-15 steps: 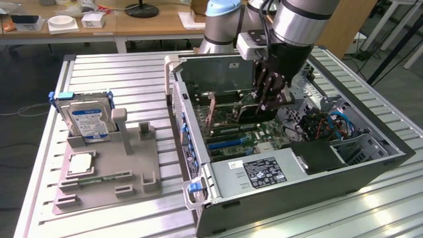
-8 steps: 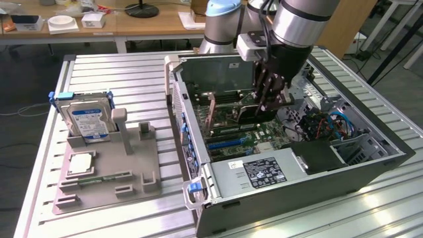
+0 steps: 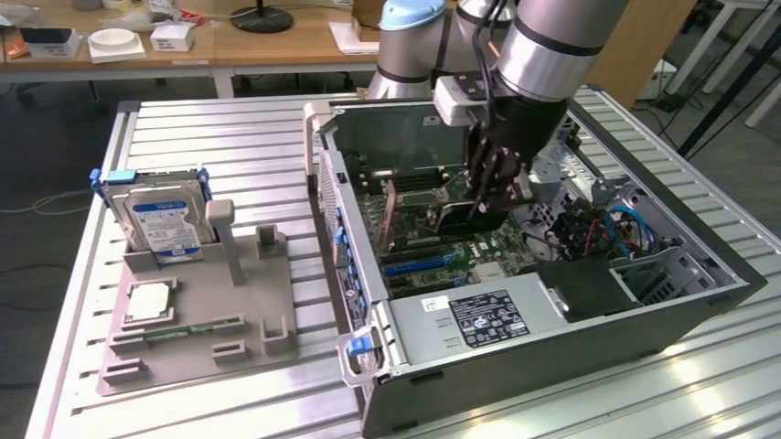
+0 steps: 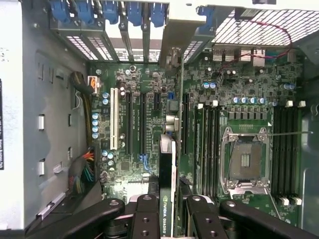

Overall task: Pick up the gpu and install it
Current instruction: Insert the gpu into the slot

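gpu [image 4: 167,186] is gripped inside the open computer case [image 3: 683,320], which lies on its side toward the exterior view's right edge of the desk [image 3: 219,128]. The gripper [image 4: 167,211] has its fingers [image 4: 145,219] closed on the card, one on each flat face, so the card stands on edge between them with its lettered edge facing the wrist camera.

From the exterior camera, nearest is the grey holder [image 3: 196,320] by the desk's near corner on the exterior view's left, with the hard drive [image 3: 165,224] upright at its far end. Next comes the case's near end with the labelled power supply [image 3: 488,320]. Beyond that the motherboard [image 4: 249,99] lies open, and the gripper [image 3: 488,206] hangs over its middle, the arm [image 3: 550,46] rising behind.

What matters is the line-up. The gpu reaches straight out from the fingers toward the board, its long axis running parallel to the long black expansion slots [image 4: 128,124] and pointing at the case's slotted rear wall. It sits between two of those slots rather than clearly over one, and I judge it is not yet seated, though I cannot tell how close its lower edge is to the board.
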Controlling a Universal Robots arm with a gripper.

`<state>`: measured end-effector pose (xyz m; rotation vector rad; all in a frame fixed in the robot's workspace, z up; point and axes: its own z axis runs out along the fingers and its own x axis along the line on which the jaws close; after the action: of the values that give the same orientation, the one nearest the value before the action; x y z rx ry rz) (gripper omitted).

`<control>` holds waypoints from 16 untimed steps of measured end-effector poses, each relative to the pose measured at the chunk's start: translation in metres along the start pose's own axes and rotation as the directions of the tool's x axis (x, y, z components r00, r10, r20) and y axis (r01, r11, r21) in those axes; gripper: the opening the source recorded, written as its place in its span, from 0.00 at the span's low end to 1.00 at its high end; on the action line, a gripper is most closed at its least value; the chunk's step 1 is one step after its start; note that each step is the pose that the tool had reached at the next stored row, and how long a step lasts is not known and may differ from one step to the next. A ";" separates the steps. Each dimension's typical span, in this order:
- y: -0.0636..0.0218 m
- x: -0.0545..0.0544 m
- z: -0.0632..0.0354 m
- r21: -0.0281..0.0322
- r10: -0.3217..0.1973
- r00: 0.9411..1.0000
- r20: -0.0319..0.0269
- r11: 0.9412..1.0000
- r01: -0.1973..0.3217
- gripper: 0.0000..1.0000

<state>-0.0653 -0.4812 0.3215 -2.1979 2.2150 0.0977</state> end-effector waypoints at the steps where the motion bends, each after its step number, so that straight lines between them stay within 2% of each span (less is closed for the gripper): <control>1: 0.0000 0.000 0.0018 0.000 0.000 1.000 0.000 1.000 0.000 0.26; 11: -0.0006 0.001 0.0198 0.000 0.000 1.000 -0.001 1.000 0.000 0.26; 16: -0.0007 -0.007 0.0256 0.000 0.000 1.000 -0.005 1.000 0.000 0.26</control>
<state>-0.0653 -0.4722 0.2964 -2.2004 2.2178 0.0916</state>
